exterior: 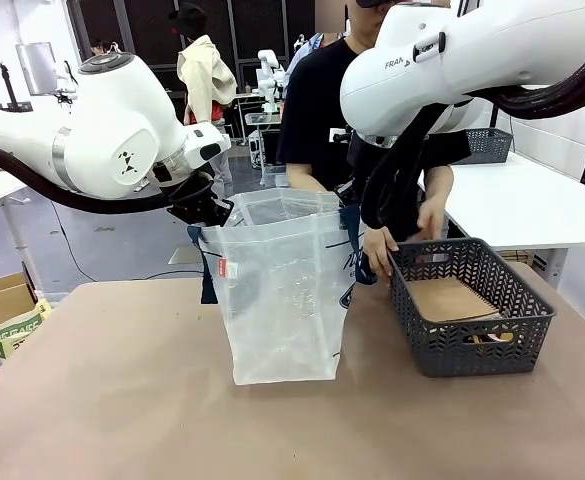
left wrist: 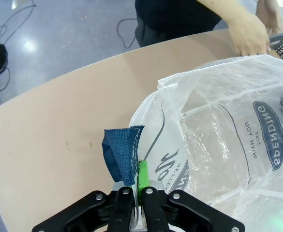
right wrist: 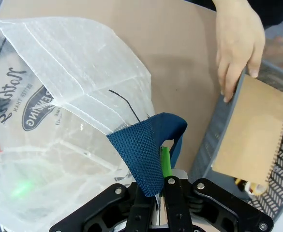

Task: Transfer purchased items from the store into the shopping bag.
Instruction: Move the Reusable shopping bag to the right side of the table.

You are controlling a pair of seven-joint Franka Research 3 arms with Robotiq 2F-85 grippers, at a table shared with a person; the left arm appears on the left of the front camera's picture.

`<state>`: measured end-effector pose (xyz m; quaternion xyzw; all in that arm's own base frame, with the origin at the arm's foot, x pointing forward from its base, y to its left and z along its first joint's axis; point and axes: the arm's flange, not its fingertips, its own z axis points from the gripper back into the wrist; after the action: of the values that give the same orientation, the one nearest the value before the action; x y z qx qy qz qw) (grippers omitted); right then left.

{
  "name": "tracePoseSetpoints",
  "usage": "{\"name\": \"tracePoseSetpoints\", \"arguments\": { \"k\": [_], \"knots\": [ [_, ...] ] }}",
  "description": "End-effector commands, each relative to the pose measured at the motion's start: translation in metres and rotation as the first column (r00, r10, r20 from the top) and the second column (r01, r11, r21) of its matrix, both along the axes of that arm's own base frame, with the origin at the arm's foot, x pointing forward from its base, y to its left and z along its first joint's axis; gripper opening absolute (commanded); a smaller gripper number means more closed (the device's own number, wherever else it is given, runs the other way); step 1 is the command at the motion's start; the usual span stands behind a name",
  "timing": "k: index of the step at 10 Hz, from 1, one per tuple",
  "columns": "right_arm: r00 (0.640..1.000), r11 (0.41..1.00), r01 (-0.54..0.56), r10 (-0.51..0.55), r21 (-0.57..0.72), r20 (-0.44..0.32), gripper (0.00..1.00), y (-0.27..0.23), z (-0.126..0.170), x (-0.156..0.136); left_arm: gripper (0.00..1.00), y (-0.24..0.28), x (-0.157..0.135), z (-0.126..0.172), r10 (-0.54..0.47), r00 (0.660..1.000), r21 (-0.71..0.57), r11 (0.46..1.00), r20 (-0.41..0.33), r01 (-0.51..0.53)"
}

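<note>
Plastic shopping bag [exterior: 282,300] upright; left gripper [left wrist: 134,186], right gripper [right wrist: 156,181] clamp handles [left wrist: 122,154].

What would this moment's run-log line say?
left pincer: shut on shopping bag strap | right pincer: shut on other strap | bag: upright, mouth open | basket: brown notebook inside, person's hand on rim

Printed on the bag [left wrist: 214,121], an oval logo [left wrist: 270,135] reads "SPENDING" beside smaller "TIME WITH YOU"; script [right wrist: 10,79] resembling "Nothing" sits above "BETTER"; the right arm [exterior: 472,50] bears "FRA", the rest hidden.
</note>
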<state>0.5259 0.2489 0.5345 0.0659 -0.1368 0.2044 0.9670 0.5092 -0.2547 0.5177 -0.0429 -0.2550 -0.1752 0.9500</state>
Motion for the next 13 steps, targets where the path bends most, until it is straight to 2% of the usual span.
{"name": "tracePoseSetpoints", "arguments": {
  "k": [1,7,13],
  "knots": [
    [1.000,1.000,0.012,-0.012,0.001,-0.003,0.00,-0.001,-0.001,-0.001,0.00,0.003,-0.001,0.002,0.004,1.000,0.000,1.000,0.003,-0.004],
    [1.000,1.000,0.012,-0.012,0.001,-0.003,0.00,-0.001,-0.001,-0.001,0.00,0.003,-0.001,0.002,0.004,1.000,0.000,1.000,0.003,-0.004],
    [0.998,0.997,-0.052,0.055,-0.053,0.040,0.00,-0.006,-0.011,0.003,0.00,-0.004,0.008,-0.015,-0.045,0.998,-0.025,0.999,0.032,0.046]
  ]
}}
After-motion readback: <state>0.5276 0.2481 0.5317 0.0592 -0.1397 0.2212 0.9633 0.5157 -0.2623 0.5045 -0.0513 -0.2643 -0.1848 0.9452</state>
